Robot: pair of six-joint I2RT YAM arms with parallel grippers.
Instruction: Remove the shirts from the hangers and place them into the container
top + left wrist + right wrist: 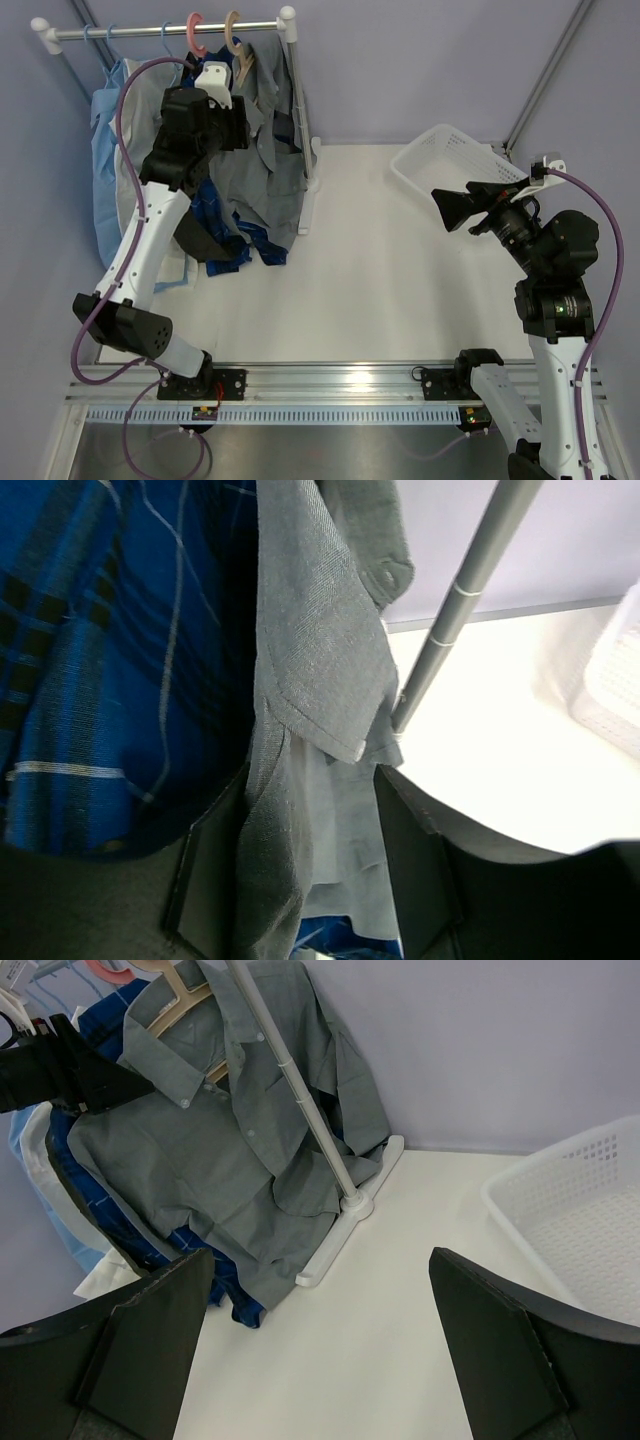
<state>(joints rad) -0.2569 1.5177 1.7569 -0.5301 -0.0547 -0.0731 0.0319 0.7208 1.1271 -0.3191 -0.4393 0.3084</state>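
The grey shirt (268, 150) hangs on the tan hanger (232, 35) at the right end of the rail. Behind it, on the pink hanger (194, 35), is the blue plaid shirt (215, 215). My left gripper (238, 122) is pushed in among the two shirts, high up. In the left wrist view its jaws (310, 860) stand part open around a fold of the grey shirt (320, 660), with the plaid shirt (100, 680) at left. My right gripper (450, 210) hovers wide open and empty beside the white container (440, 160), facing the grey shirt (200, 1160).
A white clothes rack has its rail (130, 32) across the back left, an upright post (300, 1110) and a foot (308, 190) on the table. Light blue and white shirts (105, 150) hang on thin blue hangers at the left end. The container (560, 1210) holds nothing.
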